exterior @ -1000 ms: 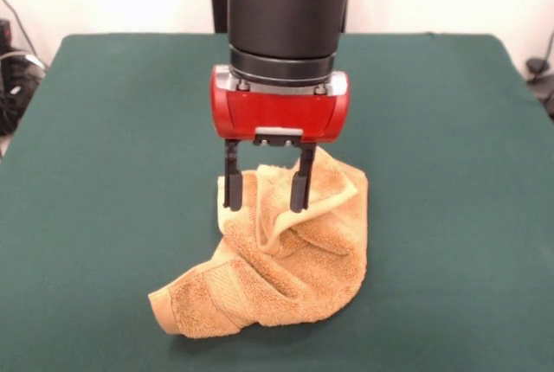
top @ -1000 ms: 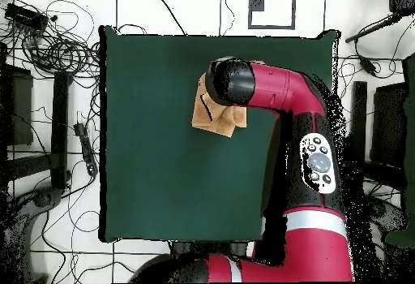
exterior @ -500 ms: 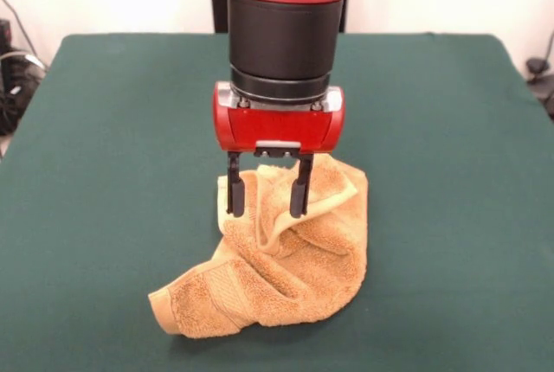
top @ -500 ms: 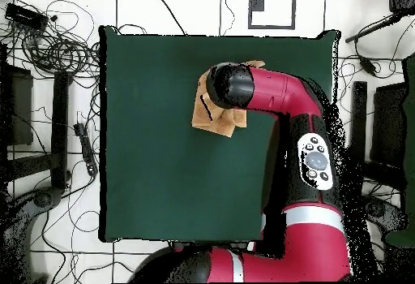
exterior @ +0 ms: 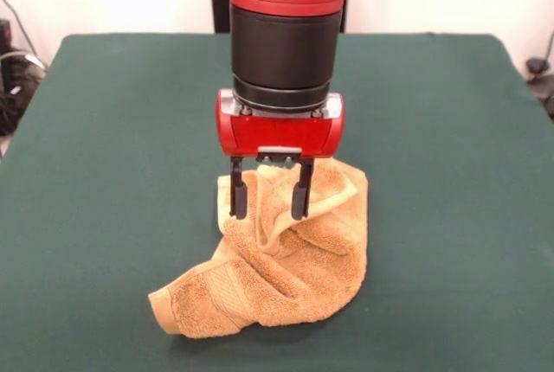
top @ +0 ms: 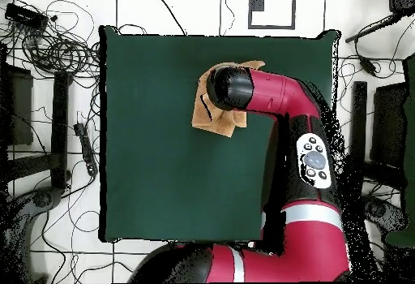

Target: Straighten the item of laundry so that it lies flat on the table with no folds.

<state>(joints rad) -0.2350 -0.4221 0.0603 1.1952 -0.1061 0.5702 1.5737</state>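
The golden-orange towel (exterior: 290, 268) lies crumpled on the dark green table (exterior: 104, 130), bunched into thick folds with one corner sticking out at the front left. My gripper (exterior: 268, 206) hangs straight down over the towel's far part. It is open, with its two black fingers (exterior: 236, 199) standing apart, their tips well above the cloth. In the overhead view the arm's black wrist covers most of the towel (top: 212, 120), and only its edge shows on the table (top: 162, 159). The gripper itself is hidden there.
In the overhead view my red arm (top: 292, 110) reaches across the table's right side. Cables (top: 57, 45) and stands lie on the floor around the table. The table's edges are well away from the towel in the front view.
The gripper has come down a little towards the towel, staying open. The towel has not visibly moved.
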